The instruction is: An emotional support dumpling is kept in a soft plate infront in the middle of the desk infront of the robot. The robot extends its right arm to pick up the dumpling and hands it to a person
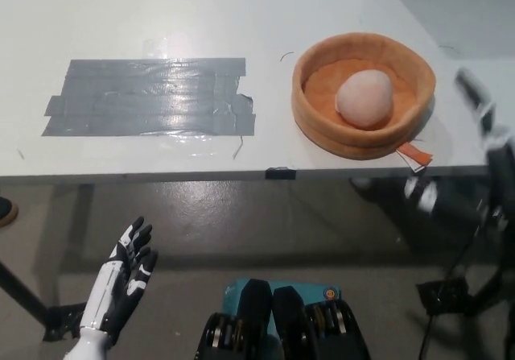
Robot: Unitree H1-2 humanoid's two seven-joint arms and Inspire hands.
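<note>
A pale pink plush dumpling (365,98) lies inside a soft orange round plate (315,115) on the right part of the white desk (161,22). My black right hand (483,146) shows blurred at the picture's right edge, just right of the plate and near the desk's front edge, not touching the dumpling; its fingers look spread. My white left hand (121,283) rests open at the lower left, below the desk's front edge, holding nothing.
A large patch of grey tape strips (149,97) covers the desk's left half. An orange and white tag (414,155) sticks out from under the plate at the desk's front edge. Grey floor and desk legs lie below.
</note>
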